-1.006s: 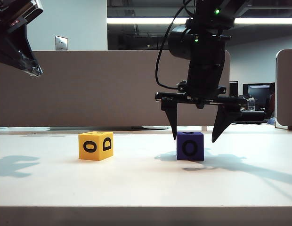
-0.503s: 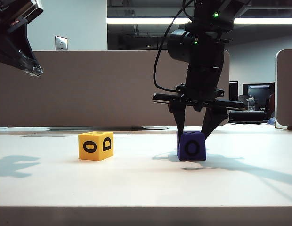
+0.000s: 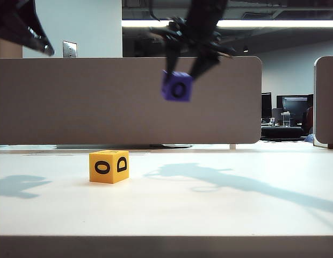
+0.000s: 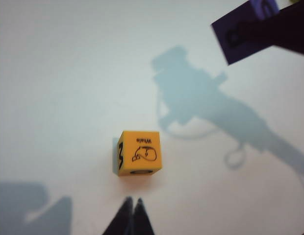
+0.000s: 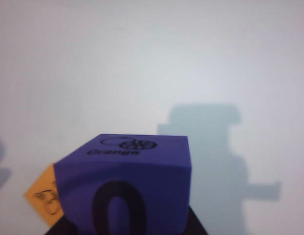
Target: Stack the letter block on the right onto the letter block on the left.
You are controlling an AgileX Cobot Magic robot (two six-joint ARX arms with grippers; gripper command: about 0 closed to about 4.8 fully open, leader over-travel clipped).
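Observation:
A purple letter block with a black O hangs high above the table, right of and well above the yellow letter block. My right gripper is shut on the purple block, which fills the right wrist view; a corner of the yellow block peeks out beside it. The yellow block rests on the white table, showing O and D faces. My left gripper hovers high at the upper left, fingertips together, empty. The purple block also shows at the edge of the left wrist view.
A brown partition wall runs behind the table. The arms' shadows fall across the tabletop on either side of the yellow block. A second partition stands at the far right.
My right gripper closed on the purple block, lifted it off the table and carried it up and to the left. The left gripper rose slightly. The yellow block stayed put.

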